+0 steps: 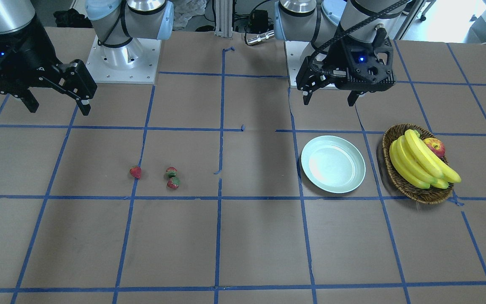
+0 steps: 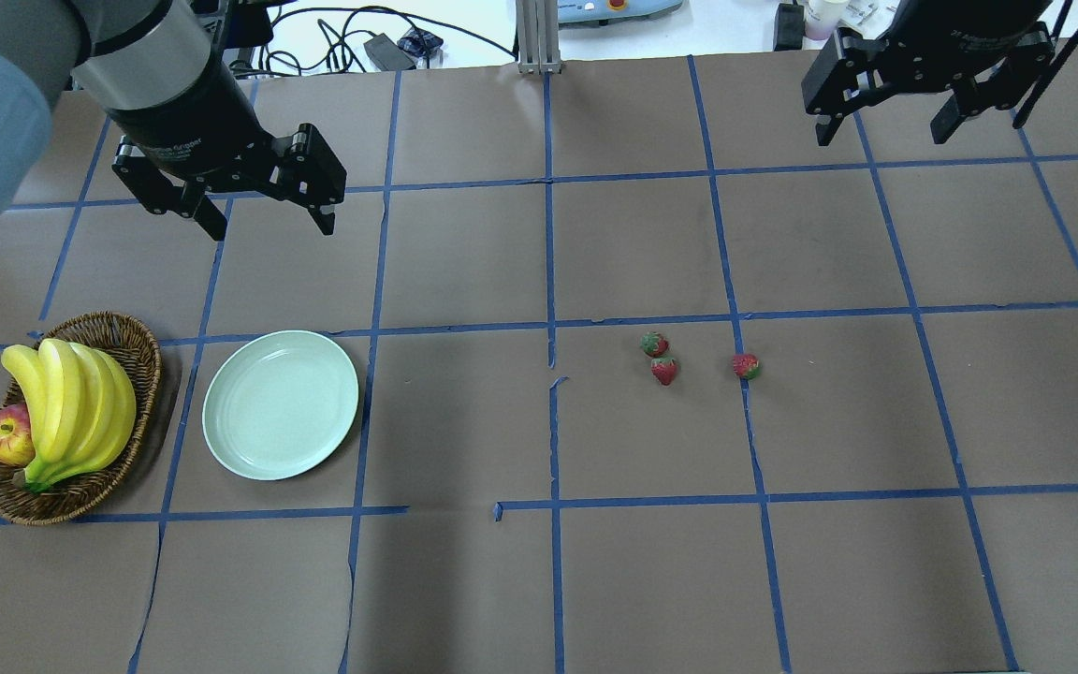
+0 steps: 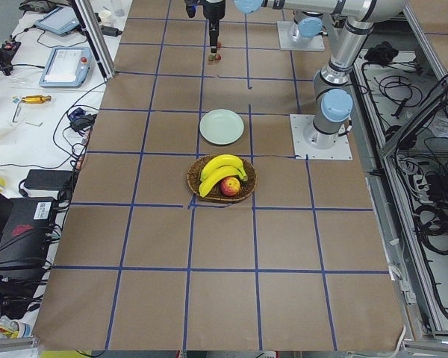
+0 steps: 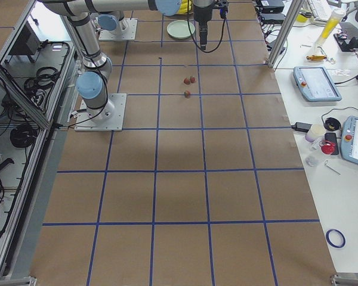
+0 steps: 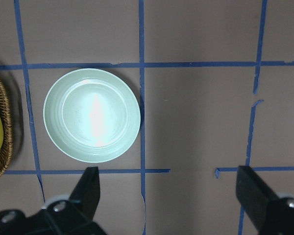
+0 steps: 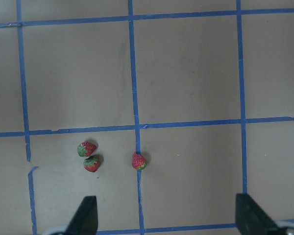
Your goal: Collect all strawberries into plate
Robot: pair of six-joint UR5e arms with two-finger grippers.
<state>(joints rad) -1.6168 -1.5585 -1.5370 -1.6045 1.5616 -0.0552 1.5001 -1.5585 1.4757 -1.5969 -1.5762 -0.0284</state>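
Overhead exterior: 3 strawberries (image 2: 664,371) lie on the table (image 2: 464,599), well apart from the plate (image 2: 280,404) – both grippers are released.

We see the left gripper (image 2: 270,225) hanging above the table beyond the plate, its fingers spread wide, and the right gripper (image 2: 881,136) raised at the far right, likewise spread and gripping nothing. 2 strawberries sit just beside each other right of the centre tape line – the 3rd strawberry (image 2: 746,366) rests near them on a blue tape line (image 2: 743,393). The mint-green plate lies on the left, just beside the wicker basket (image 2: 141,351) that holds the bananas (image 2: 71,402) and an apple (image 2: 6,436).
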